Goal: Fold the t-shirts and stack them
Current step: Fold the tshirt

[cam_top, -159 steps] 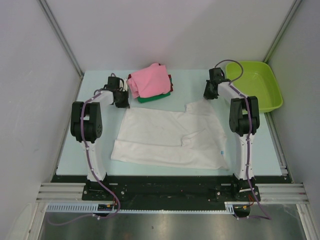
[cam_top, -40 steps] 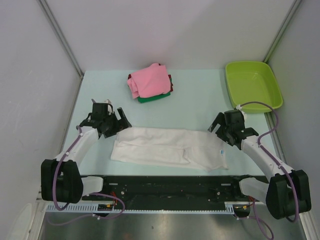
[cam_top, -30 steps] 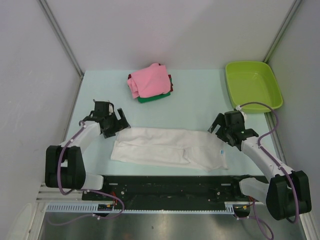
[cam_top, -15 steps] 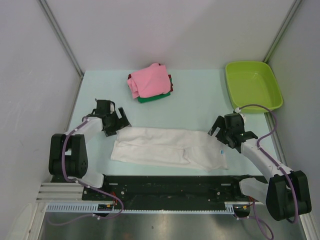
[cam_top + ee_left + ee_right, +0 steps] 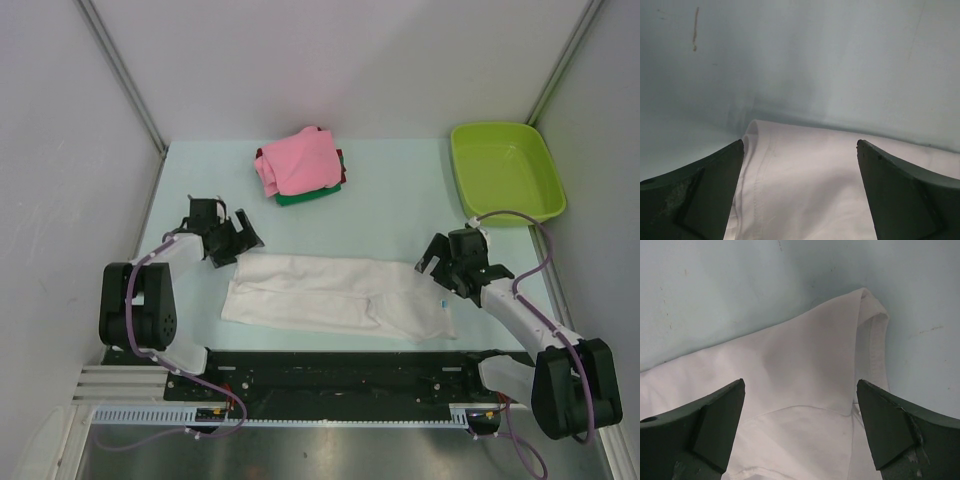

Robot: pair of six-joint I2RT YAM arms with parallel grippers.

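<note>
Along the near edge of the table point(image 5: 400, 215), the white t-shirt point(image 5: 340, 295) lies as a long band running left to right, with its small blue label point(image 5: 444, 301) showing near the right end. Your left gripper point(image 5: 238, 246) hangs over the band's far-left corner and your right gripper point(image 5: 441, 266) over its far-right corner. Both have their jaws spread wide and hold nothing. In each wrist view a corner of the cloth sits between the two fingers. Whether the tips touch the cloth, you cannot tell from here.

Judging by how the shirt lies, the lengthwise fold looks done and you are between folds. The crosswise fold is probably next, to shorten the band into a packet.

- Whichever end you take, get every layer between the fingers. The right corner shows a hem and an overlapping flap that could slip free.
- Carry that end over to the other end low and even, so the layers underneath do not drag or bunch.

After that, the packet has to go on the pile near the far edge, left of the middle. There the pink shirt point(image 5: 300, 163) lies on top of the dark red shirt point(image 5: 342, 160) and the green shirt point(image 5: 305, 198). The green tub point(image 5: 540, 205) in the far-right corner plays no part in this.
</note>
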